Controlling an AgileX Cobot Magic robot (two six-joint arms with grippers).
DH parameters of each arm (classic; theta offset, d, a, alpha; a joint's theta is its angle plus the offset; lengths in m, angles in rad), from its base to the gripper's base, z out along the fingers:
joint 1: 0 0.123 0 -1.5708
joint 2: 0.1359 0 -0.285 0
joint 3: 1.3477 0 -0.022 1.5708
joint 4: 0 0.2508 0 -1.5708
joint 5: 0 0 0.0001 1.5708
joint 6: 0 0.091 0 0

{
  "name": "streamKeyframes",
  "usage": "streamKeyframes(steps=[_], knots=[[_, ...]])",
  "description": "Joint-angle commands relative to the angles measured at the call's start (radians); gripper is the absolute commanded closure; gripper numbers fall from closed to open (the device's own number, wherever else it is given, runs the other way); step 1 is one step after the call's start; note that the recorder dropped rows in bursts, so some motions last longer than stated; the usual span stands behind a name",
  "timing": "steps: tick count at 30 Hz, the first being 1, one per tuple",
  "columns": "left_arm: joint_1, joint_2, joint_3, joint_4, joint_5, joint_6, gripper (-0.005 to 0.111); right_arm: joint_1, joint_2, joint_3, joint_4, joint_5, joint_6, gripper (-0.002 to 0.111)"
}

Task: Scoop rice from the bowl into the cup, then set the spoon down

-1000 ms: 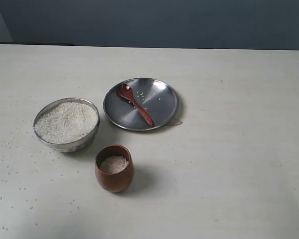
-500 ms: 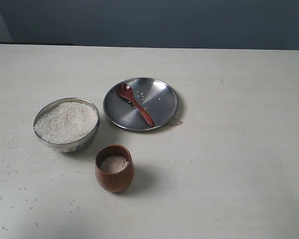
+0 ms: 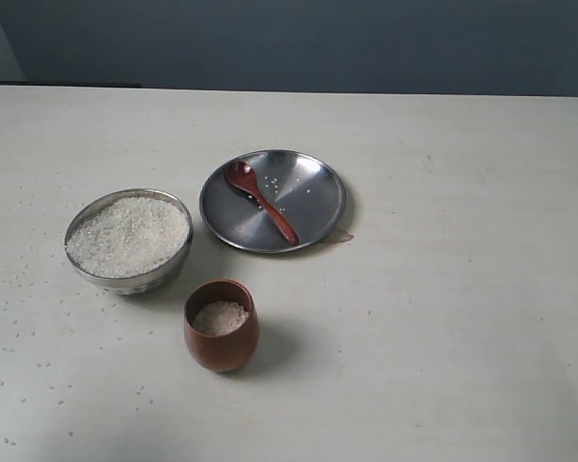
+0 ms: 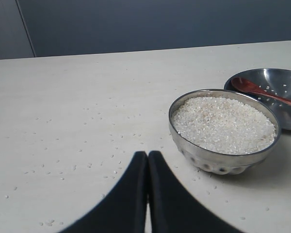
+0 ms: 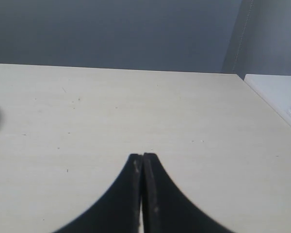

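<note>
The steel bowl (image 3: 128,279) stands at the left of the table, heaped with white rice (image 3: 127,235). In front of it is the reddish-brown wooden cup (image 3: 221,345) with some rice inside. The dark wooden spoon (image 3: 261,200) lies on a flat steel plate (image 3: 313,197) behind the cup. Neither arm shows in the exterior view. My left gripper (image 4: 147,154) is shut and empty, a short way from the bowl (image 4: 223,160), with the spoon (image 4: 262,92) beyond. My right gripper (image 5: 142,156) is shut and empty over bare table.
Loose grains are scattered on the tabletop (image 3: 462,318) around the bowl and on the plate. The right wrist view shows the table's edge and a white surface (image 5: 276,92) beyond it. A dark wall runs behind the table.
</note>
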Motion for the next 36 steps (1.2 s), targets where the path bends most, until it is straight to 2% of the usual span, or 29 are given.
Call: streamKeyframes(steps=[1, 12, 16, 24, 36], knots=[[0.002, -0.005, 0.005, 0.005, -0.009, -0.005, 0.106, -0.006, -0.006, 0.001, 0.002, -0.006, -0.001, 0.108], [0.002, -0.005, 0.005, 0.005, -0.009, -0.005, 0.106, -0.006, -0.006, 0.001, 0.008, -0.011, -0.001, 0.108], [0.002, -0.005, 0.005, 0.005, -0.009, -0.005, 0.106, -0.006, -0.006, 0.001, 0.0, -0.102, -0.001, 0.108], [0.002, -0.005, 0.005, 0.005, -0.009, -0.005, 0.106, -0.006, -0.006, 0.001, 0.0, -0.128, -0.001, 0.108], [0.002, -0.005, 0.005, 0.005, -0.009, -0.005, 0.106, -0.006, -0.006, -0.018, 0.015, -0.029, -0.001, 0.108]])
